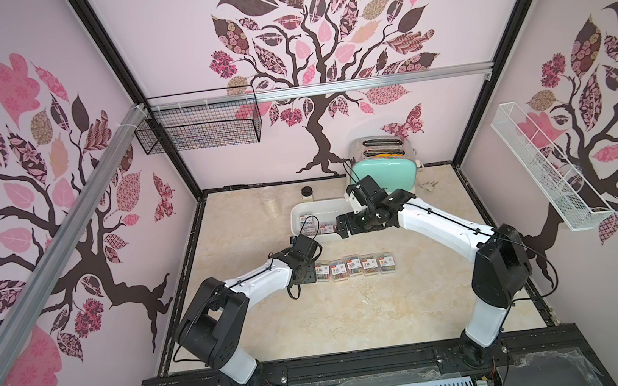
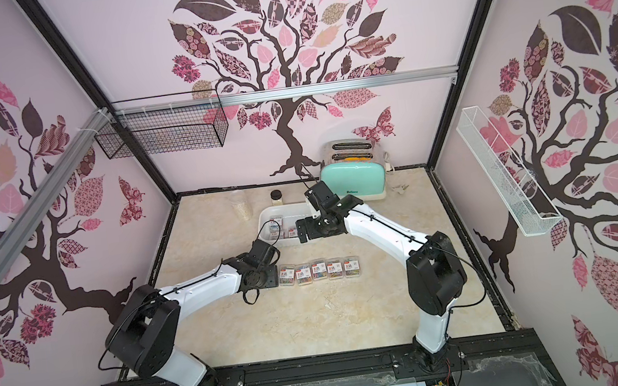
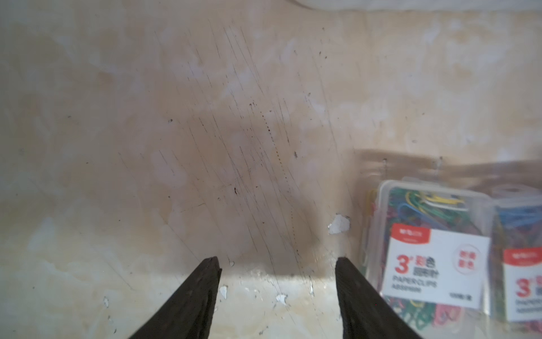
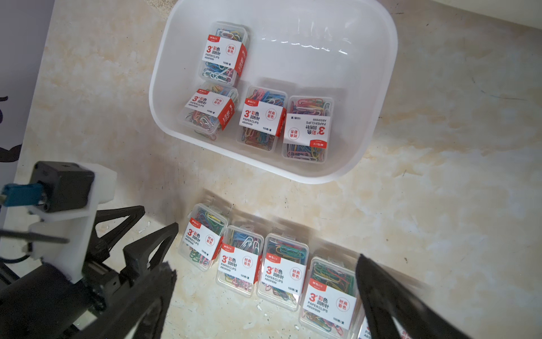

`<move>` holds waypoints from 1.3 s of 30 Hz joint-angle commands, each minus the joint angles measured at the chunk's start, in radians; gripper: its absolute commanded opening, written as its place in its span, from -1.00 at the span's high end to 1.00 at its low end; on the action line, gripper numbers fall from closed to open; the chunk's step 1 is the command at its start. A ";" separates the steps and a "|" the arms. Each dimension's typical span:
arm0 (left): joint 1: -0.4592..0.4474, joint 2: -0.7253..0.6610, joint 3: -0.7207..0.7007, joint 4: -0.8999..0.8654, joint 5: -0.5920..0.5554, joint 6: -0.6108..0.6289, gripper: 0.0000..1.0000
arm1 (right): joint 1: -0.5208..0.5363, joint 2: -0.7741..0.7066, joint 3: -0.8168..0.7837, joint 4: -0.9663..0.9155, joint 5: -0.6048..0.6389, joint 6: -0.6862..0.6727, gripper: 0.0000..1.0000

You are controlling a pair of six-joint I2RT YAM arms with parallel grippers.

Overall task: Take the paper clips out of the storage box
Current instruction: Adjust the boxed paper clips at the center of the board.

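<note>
Crowding is your main risk. Four cases [image 4: 261, 117] lie in the box [image 4: 337, 64]: three side by side along its near wall and one behind them, all touching or nearly so. Five more stand in a row [image 1: 355, 266] on the tabletop [image 1: 353, 315] in front of the box. By my reckoning the job is a little under half done.

Your right claw [image 4: 264, 264] hangs with its jaws wide and nothing in them, close to the box's near wall in both top views. If you lower it that wide, a finger may land on a neighbour or the jaws may straddle two cases. Closing would then drag both or squeeze one out sideways. The wall is close too, and a finger that catches it could shove or tip the box. The cases look smooth and hard, so a grip near a corner may slip on the lift.

Your left claw [image 3: 277, 261] sits low over the tabletop, jaws part open and empty, with one finger just beside the end case [image 3: 431, 252] of the row. A sideways move from there could knock that case and skew the row. The two arms are near each other here, so reaching with both at once invites a clash.
</note>
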 commanded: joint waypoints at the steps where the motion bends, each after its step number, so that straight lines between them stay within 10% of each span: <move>1: 0.009 0.031 0.036 0.042 0.010 0.025 -0.37 | 0.006 0.018 0.038 0.002 0.014 -0.001 -0.99; 28: -0.005 -0.074 0.017 0.023 0.035 0.001 -0.46 | 0.005 0.026 0.034 0.004 0.024 -0.012 -0.99; 39: -0.005 -0.306 0.071 -0.147 0.001 -0.004 -0.72 | 0.022 0.116 0.136 0.020 0.029 -0.017 -0.45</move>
